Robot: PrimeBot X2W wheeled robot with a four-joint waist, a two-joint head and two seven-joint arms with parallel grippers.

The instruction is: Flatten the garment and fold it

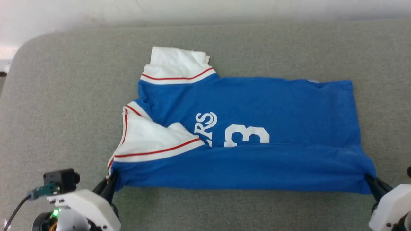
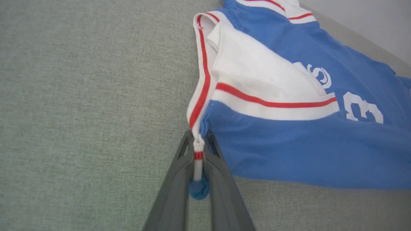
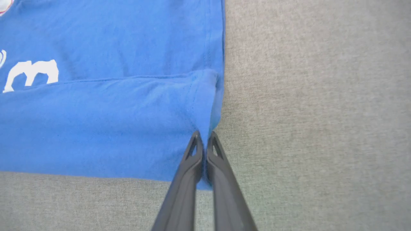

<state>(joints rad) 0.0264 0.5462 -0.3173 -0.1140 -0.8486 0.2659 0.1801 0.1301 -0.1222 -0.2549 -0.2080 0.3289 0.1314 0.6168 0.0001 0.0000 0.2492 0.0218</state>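
Under garment (image 1: 273, 102) fold, half the number (image 1: 246, 134)

On the blue garment (image 1: 273, 106) I read white lettering (image 1: 205, 123) "RS" near the centre of the head view, and just right of it a white number 3 (image 1: 247, 135), partly covered by a fold. The right wrist view shows that 3 at its left edge.

The garment (image 1: 257, 106) lies sideways on the table (image 1: 64, 112), sleeves left, hem right; left gripper (image 1: 110, 183) and right gripper (image 1: 370, 179) at its near corners.
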